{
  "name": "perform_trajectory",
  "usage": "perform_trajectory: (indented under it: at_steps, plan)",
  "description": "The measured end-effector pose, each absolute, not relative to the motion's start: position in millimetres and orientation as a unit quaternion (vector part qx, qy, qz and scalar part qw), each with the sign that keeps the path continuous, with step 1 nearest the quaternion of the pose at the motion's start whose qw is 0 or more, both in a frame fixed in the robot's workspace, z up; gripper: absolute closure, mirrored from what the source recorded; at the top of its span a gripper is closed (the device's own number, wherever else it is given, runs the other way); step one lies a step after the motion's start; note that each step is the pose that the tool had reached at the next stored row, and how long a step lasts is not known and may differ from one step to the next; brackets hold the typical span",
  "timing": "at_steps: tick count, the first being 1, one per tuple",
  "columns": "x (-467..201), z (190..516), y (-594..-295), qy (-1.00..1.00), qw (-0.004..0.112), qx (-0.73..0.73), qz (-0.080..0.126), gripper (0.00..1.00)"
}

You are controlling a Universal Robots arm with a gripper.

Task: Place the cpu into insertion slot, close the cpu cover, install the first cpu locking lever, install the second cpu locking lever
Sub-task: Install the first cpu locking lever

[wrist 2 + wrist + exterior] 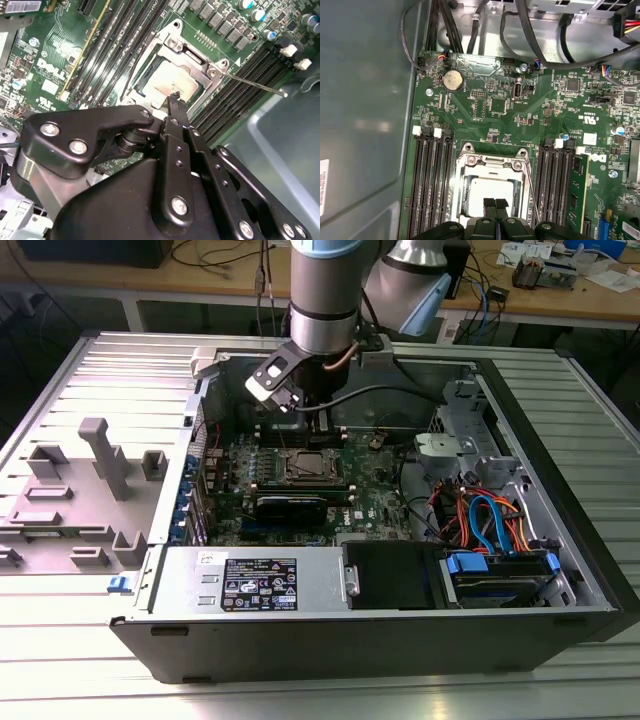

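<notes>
Surface: ribbed grey metal table [90,680]. Behind it, a second, wooden table [200,280] strewn with cables.

Exterior view, its left to its right:
- 1 grey fixture plate [70,510] carrying several upright grey blocks.
- 1 open computer case [330,640] lying on its side, green circuit board [235,460] exposed.
- 1 silver power supply box [255,585] along the case's near wall.
- 1 bundle of blue and orange cables [490,520] at the case's right end.

The arm [322,300] comes down from above into the case, just behind the insertion slot [305,468].

Insertion slot: 1, mid-board, with a bank of long black memory slots [432,185] on either side of it. The cpu [492,192] sits in it, silvery top showing. The cpu cover [492,161] lies flat over the slot, cpu framed in its window. 1 thin lever rod [255,85] runs out from the slot's corner across the memory slots. 1 coin cell [452,80] further up the board.

Gripper [495,204]: the two fingers [489,205] are pressed together with nothing between them, tips poised at the cover's edge. Whether they contact it I cannot tell.
</notes>
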State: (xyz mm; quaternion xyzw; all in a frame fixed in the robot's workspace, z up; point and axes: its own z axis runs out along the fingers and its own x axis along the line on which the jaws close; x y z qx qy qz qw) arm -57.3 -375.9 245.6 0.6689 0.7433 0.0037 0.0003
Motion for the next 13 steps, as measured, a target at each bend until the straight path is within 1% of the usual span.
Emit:
perform_trajectory:
  at_steps: [4, 9, 13]
  plan:
    - [-57.3, 256.5, -375.9, 0.743, 0.0, 0.669, 0.004, 0.89]
    - [-57.3, 257.5, -375.9, 0.747, 0.0, 0.665, 0.004, 0.89]
    - [-57.3, 257.5, -375.9, 0.784, 0.0, 0.621, 0.004, 0.89]
